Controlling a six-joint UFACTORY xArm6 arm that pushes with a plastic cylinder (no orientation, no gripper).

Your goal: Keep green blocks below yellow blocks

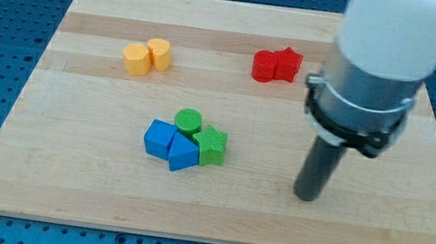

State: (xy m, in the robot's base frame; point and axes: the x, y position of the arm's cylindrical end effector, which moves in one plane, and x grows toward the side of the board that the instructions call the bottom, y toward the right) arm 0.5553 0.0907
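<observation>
Green cylinder (188, 120) and green star (212, 144) sit nearer than both yellow blocks (147, 55) — the order already holds. My tip (305, 195) — a bare rod, gripping nothing — rests well right of them.

Toward the top of the board (65, 177), two touching yellow blocks (147, 56) lie at the view's left, and a red block (265, 65) touches a red star (288, 63) right of centre. Nearer the bottom, around the middle, a green cylinder (188, 120), a green star (211, 144) to its lower right and two blue blocks (170, 145) at the lower left sit packed together. The tip (306, 196) stands well apart to the view's right of this cluster, below the red pair.
</observation>
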